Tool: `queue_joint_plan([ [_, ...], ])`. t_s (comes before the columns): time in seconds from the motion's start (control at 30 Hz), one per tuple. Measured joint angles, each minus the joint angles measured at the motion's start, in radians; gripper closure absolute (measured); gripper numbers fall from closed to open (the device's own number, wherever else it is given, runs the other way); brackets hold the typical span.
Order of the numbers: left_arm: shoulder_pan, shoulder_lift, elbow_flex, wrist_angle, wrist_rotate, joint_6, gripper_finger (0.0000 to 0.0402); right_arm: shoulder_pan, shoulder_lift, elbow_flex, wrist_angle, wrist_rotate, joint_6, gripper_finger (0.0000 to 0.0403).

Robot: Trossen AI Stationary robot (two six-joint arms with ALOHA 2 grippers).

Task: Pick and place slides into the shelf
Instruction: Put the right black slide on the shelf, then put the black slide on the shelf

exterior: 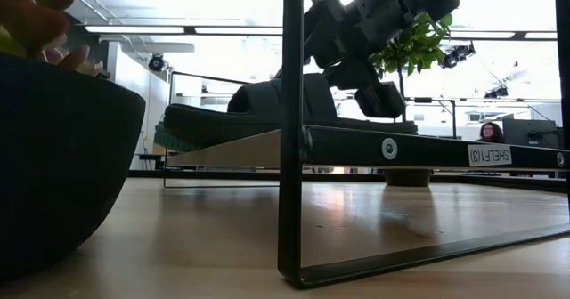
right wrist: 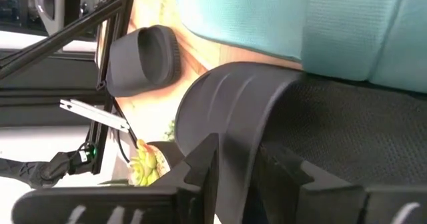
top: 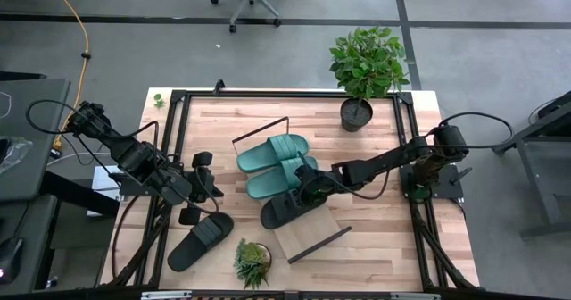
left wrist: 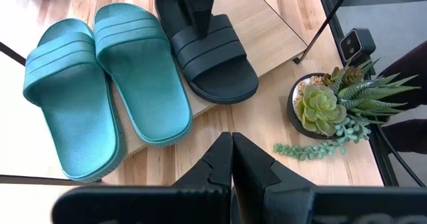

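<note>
Two teal slides [top: 277, 164] lie side by side on the slanted wooden shelf [top: 312, 237] at mid-table. A black slide [top: 287, 209] lies beside them on the board, sole down, with my right gripper [top: 312, 190] part open at its strap. The second black slide [top: 201, 240] lies flat on the tabletop at the near left. My left gripper [left wrist: 232, 159] is shut on nothing and hovers above the table to the left of the shelf [top: 207, 186]. In the low view the black slide [exterior: 267, 112] rests on the board's edge [exterior: 427, 148]. My right gripper straddles the black slide's ribbed strap [right wrist: 233, 117] at one side. One finger [right wrist: 200, 164] is outside the strap and the other [right wrist: 287, 177] is under it, over the footbed. The fingers slant down from the table's right. The slide's sole lies on the shelf board.
A small succulent pot [top: 252, 262] stands at the near edge between the loose black slide and the shelf. A tall potted plant [top: 364, 68] stands at the far right. A black metal frame [top: 178, 112] runs round the tabletop. Bare wood lies to the right of the shelf.
</note>
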Motion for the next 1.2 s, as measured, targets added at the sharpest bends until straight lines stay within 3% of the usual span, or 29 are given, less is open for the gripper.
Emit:
queue_joint_plan([
  [0.37, 0.0, 0.0, 0.0, 0.0, 0.0, -0.003, 0.0401, 0.0, -0.013, 0.001, -0.043, -0.005, -0.003, 0.032],
  [0.77, 0.0, 0.0, 0.0, -0.002, 0.014, -0.002, 0.0401, 0.0, -0.125, 0.001, -0.227, 0.079, -0.054, 0.032],
  [1.03, 0.0, 0.0, 0.0, -0.086, 0.199, 0.016, 0.0401, 0.0, -0.224, 0.001, -0.229, 0.122, -0.196, 0.032],
  [1.2, 0.0, 0.032, 0.0, -0.101, 0.368, 0.173, 0.0401, 0.0, -0.282, 0.001, -0.238, 0.123, -0.256, 0.032],
])
